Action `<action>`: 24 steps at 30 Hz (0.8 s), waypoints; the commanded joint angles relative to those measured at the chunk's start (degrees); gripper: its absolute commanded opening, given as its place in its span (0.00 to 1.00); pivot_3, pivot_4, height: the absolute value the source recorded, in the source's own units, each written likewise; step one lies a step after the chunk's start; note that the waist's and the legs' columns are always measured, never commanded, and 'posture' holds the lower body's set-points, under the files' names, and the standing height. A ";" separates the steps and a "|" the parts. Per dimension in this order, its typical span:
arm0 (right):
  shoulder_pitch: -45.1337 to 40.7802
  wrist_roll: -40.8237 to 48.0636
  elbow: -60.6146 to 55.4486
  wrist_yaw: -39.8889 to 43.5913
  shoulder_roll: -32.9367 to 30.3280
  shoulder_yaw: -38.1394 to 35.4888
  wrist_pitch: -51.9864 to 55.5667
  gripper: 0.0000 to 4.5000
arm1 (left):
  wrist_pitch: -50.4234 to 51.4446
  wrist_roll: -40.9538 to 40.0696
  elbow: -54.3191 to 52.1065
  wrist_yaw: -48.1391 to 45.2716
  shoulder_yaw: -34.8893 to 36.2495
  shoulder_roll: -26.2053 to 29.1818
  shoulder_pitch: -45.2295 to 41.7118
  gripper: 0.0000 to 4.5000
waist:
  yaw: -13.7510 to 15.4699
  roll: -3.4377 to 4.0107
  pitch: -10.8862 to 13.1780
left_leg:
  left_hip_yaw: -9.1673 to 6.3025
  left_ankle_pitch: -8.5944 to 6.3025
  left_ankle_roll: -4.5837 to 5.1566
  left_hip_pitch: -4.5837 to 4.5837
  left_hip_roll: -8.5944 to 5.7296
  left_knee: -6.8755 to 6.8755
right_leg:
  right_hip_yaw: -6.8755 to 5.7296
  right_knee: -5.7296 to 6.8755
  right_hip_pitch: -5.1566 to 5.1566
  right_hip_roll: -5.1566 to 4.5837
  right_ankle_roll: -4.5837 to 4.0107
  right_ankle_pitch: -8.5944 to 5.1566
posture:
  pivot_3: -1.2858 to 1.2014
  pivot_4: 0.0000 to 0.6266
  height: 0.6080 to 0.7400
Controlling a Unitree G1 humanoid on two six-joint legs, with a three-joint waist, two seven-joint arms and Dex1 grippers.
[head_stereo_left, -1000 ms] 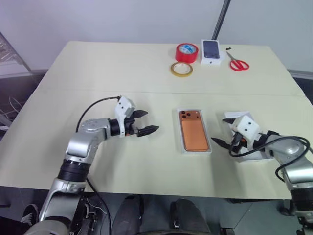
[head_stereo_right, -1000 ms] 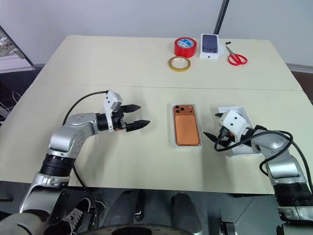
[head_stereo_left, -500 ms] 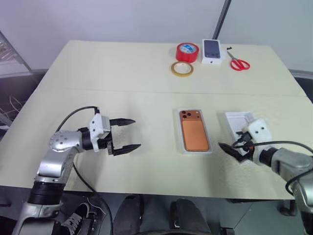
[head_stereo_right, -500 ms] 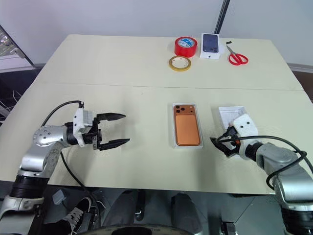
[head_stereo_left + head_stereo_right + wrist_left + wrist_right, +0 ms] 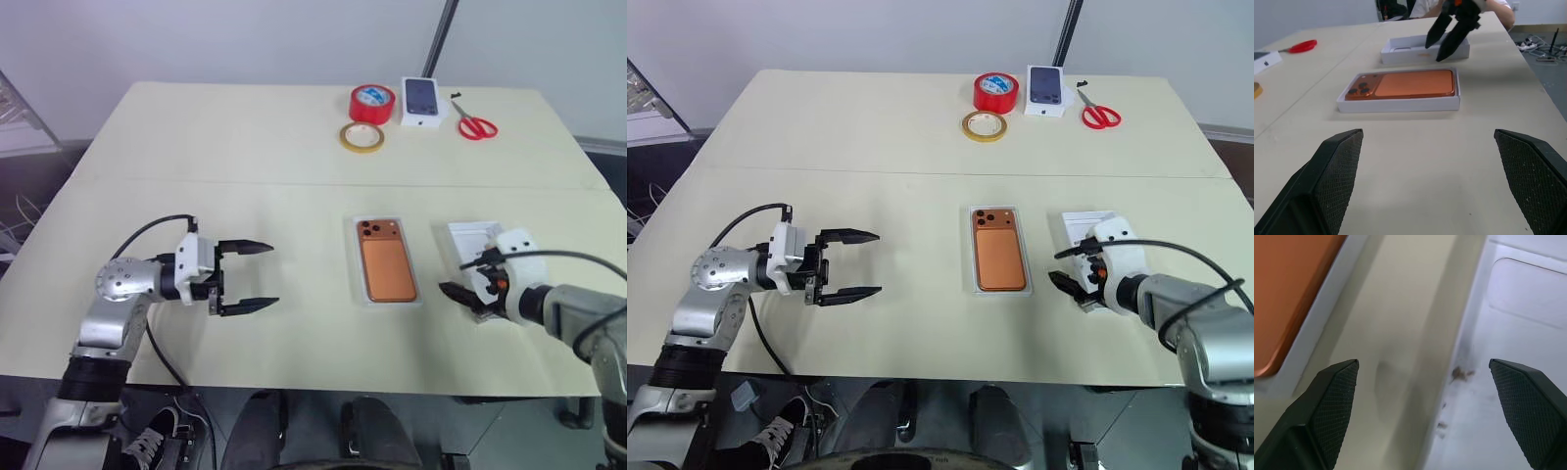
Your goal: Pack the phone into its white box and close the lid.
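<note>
The left gripper (image 5: 257,276) has its jaws spread wide with nothing between them; it hangs over bare table (image 5: 196,147) at the near left, its fingers (image 5: 245,246) pointing level and to the right toward the phone (image 5: 388,268), well apart from it. The right gripper (image 5: 1070,283) also stands open and holds nothing; it tilts downward at the near right, its fingertips over the strip of table between the box (image 5: 999,251) and the lid (image 5: 1083,227), at the lid's near left corner. In the right wrist view one finger (image 5: 1325,404) is over the bare table beside the box and the other (image 5: 1528,401) is over the lid's white inside. The phone lies face down inside the box in the middle of the table's near half, lenses at its far left corner, the box's thin walls framing it all round. The lid rests open side up just right of the box, apart from it, partly covered by the right wrist. At the far side sit a red tape roll (image 5: 373,102), a yellow tape ring (image 5: 361,137) just nearer, a small box with a phone picture (image 5: 422,101) to the right of the red roll, and red scissors (image 5: 476,124) further right
</note>
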 commanded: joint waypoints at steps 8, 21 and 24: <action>-4.38 1.65 2.58 0.03 -1.55 4.13 7.33 0.58 | 5.19 -2.49 -6.46 4.37 -0.21 -1.19 2.75 1.00 | -0.04 0.00 0.00 | 0.00 -0.01 0.01 -0.02 0.01 0.01 | 0.01 0.01 -0.01 0.00 0.01 0.00 | 0.52 0.24 1.00; -7.23 1.32 5.78 -2.95 3.55 0.18 6.49 0.01 | 7.10 -1.09 -8.29 8.17 -0.40 -1.07 3.36 1.00 | -0.89 -0.12 -0.07 | -0.02 -0.01 0.01 0.03 0.05 0.06 | 0.00 0.02 0.08 0.06 0.01 0.01 | 0.52 0.24 1.00; -9.15 4.31 5.62 -0.63 6.39 -3.90 3.88 0.01 | 7.81 -1.10 -8.29 8.48 -0.81 -0.92 2.96 1.00 | -1.16 -0.05 -0.04 | -0.02 -0.01 0.02 0.02 0.05 0.05 | 0.00 0.04 0.03 0.06 0.01 0.01 | 0.52 0.24 1.00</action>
